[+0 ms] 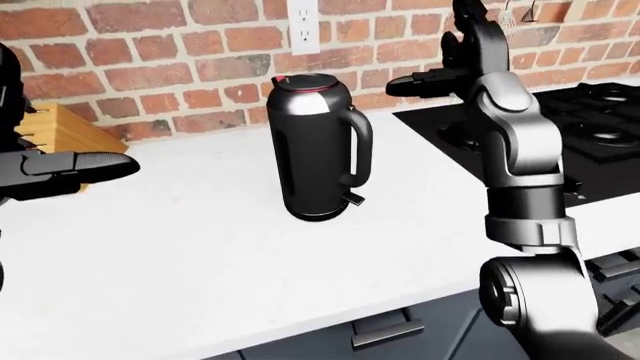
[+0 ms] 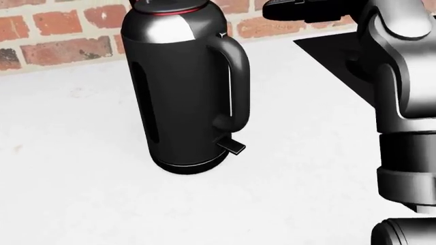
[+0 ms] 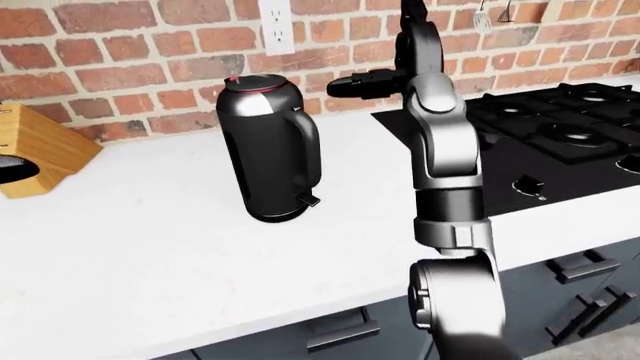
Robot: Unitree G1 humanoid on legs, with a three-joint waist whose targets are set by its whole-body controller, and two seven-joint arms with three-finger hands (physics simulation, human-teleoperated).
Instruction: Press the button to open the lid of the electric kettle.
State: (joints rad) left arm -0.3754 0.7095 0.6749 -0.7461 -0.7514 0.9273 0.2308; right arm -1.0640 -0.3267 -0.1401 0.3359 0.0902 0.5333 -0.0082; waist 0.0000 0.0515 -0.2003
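Note:
The black electric kettle (image 1: 315,150) stands upright on the white counter (image 1: 200,255), with a silver shoulder, a red ring under its shut lid (image 1: 303,82) and its handle (image 1: 358,146) on the right. My right hand (image 1: 400,84) hovers to the right of the kettle at about lid height. Its fingers are stretched out to the left and are apart from the kettle. It also shows in the right-eye view (image 3: 340,84). My left hand (image 1: 118,166) is at the left edge, open and empty, with its fingers pointing right, well away from the kettle.
A wooden knife block (image 3: 35,150) stands at the left against the brick wall. A black gas stove (image 3: 560,127) fills the counter's right side. A wall outlet (image 1: 303,26) is above the kettle. Dark drawers (image 1: 385,330) run below the counter edge.

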